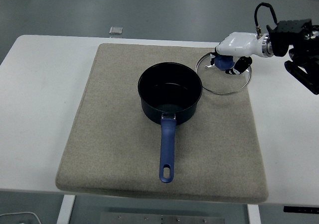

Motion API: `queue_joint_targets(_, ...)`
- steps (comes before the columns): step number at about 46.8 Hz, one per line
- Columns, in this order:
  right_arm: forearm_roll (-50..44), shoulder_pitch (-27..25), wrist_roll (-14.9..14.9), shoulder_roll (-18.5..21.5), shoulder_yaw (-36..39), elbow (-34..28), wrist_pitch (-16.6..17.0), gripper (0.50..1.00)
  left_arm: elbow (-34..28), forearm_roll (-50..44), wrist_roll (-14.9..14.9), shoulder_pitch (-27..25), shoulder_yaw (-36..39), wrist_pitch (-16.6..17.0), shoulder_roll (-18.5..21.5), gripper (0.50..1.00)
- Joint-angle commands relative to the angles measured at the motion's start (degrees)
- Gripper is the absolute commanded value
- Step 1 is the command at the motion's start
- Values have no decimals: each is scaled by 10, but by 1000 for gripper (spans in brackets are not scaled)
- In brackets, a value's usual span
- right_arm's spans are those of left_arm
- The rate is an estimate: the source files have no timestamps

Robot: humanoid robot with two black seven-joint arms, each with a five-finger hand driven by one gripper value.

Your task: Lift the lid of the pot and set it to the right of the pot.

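Observation:
A dark blue pot (170, 93) stands open in the middle of the grey mat (114, 134), its blue handle (167, 149) pointing to the table's near edge. The glass lid (223, 79) with a metal rim lies to the right of the pot, over the mat's right edge, flat or nearly so. My right hand (230, 58), white and black, comes in from the right edge and is curled on the lid's blue knob (221, 60). Whether the lid rests on the mat cannot be told. The left arm is out of view.
A small grey square object (115, 30) lies just beyond the white table's far edge. The right arm's black body (299, 40) hangs over the table's right end.

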Motion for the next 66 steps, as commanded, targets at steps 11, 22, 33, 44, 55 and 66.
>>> queue_joint_targets(11,3,-12,0,1,2,1,-1,500,0,0,0,0,0,0,0,1000)
queue_joint_targets(22,3,-13,0,5,4,1,-3,500,-1,0,0,0,0,0,0,1000)
queue_joint_targets(33,4,-19,0,5,5,1,-6,500,-1,0,0,0,0,0,0,1000)
queue_joint_targets(44,15,-25,0,4,4,1,-6,500,0,0,0,0,0,0,0,1000)
queue_joint_targets(55,40,-25,0,5,6,0,-4,500,0,0,0,0,0,0,0,1000)
queue_joint_targets(66,80,-25,0,5,3,1,1,903,0,0,0,0,1,0,0,1000)
